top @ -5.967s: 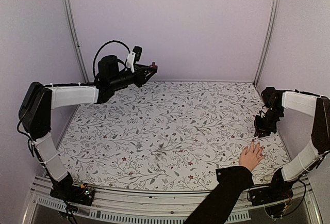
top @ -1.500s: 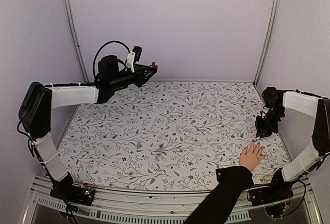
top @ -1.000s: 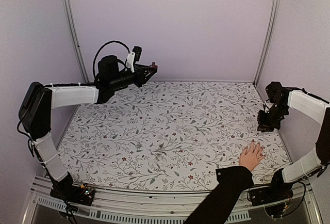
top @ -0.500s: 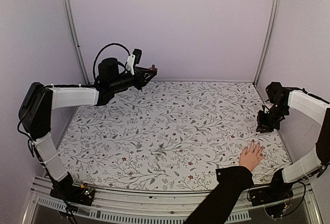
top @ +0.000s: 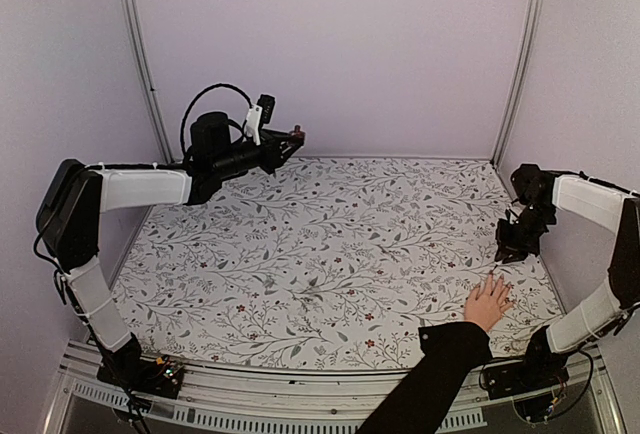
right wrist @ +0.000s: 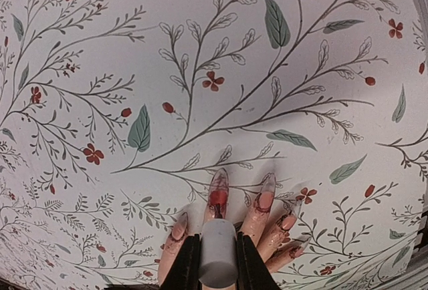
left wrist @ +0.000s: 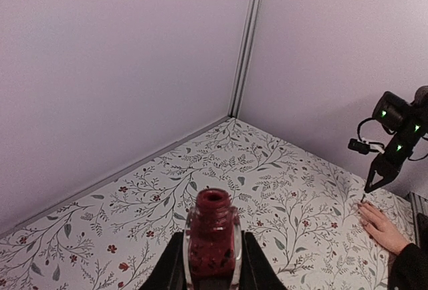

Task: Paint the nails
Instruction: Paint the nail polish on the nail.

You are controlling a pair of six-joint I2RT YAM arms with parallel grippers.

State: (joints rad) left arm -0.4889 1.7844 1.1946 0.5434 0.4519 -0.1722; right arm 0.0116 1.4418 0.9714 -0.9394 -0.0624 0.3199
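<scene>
The floral-printed worktop (top: 330, 244) carries a human hand (top: 488, 302) at about 4 o'clock in the top view. It lies palm down with the fingers spread toward 12 o'clock, and a black sleeve (top: 430, 379) runs off toward the near edge.

In the right wrist view the nails (right wrist: 217, 193) are long and pointed. The one just above the cap shows dark-red polish along its middle, while its neighbours at 2 and 8 o'clock look clear or pale pink.

The right arm (top: 585, 199) bends in from the 3 o'clock side. The right jaws hang just above the fingertips, pinched narrowly on a small white brush cap (right wrist: 219, 261). The brush under the cap is hidden, so I cannot tell whether it touches a nail.

The left arm (top: 140, 184) is raised well away, toward 11 o'clock by the back wall. The left jaws are clamped on an uncapped bottle of dark-red polish (left wrist: 212, 240), held upright with its open neck on top.

In the left wrist view the hand and the right arm show small at 3 to 4 o'clock, well apart from the bottle.
</scene>
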